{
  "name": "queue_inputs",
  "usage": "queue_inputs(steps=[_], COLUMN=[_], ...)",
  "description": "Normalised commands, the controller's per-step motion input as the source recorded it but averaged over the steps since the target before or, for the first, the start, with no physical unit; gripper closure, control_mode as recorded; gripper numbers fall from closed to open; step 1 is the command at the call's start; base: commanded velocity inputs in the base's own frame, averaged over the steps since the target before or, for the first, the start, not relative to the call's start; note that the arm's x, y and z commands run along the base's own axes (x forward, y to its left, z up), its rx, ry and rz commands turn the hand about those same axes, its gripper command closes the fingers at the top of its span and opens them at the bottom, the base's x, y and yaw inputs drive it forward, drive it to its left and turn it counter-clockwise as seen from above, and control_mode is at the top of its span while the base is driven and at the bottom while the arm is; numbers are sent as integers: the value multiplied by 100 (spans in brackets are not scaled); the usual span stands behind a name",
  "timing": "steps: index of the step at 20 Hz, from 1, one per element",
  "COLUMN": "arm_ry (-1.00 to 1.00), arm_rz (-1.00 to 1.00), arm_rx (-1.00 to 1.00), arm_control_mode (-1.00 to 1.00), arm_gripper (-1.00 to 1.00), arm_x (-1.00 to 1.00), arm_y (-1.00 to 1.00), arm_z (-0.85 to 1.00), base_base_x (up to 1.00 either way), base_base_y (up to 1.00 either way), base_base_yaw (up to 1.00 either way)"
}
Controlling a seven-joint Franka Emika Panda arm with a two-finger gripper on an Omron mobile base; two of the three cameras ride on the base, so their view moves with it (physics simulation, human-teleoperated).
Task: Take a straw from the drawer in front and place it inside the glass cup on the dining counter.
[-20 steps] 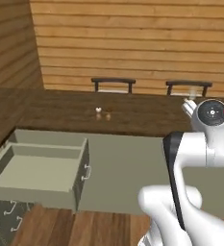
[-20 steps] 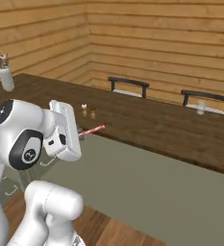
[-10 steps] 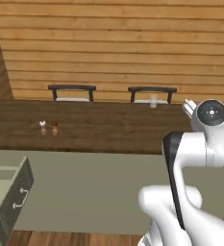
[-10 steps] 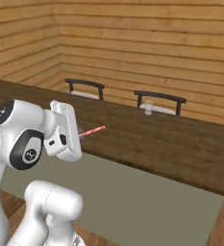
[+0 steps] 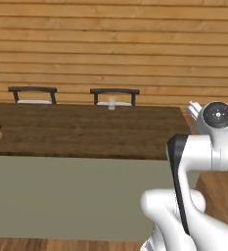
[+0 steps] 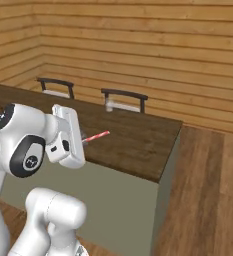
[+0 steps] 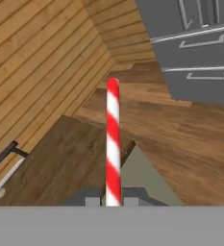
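The fingers (image 7: 113, 201) are closed on the straw (image 7: 113, 144), which sticks straight out ahead of them, red-and-white striped, over the table (image 6: 138, 145). The glass cup (image 5: 112, 103) stands at the table's far edge, well apart from the fingers; no writing is readable anywhere.

1 straw (image 7: 113, 144), 1 glass cup (image 5: 112, 103), 2 chairs (image 5: 32, 93).

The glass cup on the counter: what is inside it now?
Nothing shows inside the cup. The straw is clamped in the claw, apart from the cup. The cup's bottom is too small to judge.
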Motion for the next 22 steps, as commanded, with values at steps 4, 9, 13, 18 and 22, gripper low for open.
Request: queue_inputs(steps=[4,9,13,18,22], arm_ry=[0,0,0,0,0], arm_rz=[0,0,0,0,0], arm_rx=[0,0,0,0,0], arm_control_mode=[100,100,100,100,100], arm_gripper=[100,100,100,100,100], arm_x=[0,0,0,0,0], arm_y=[0,0,0,0,0], arm_z=[0,0,0,0,0], base_base_x=[17,17,20,23,38], base_base_y=[-100,-100,-100,-100,-98], base_base_yaw=[0,0,0,0,0])
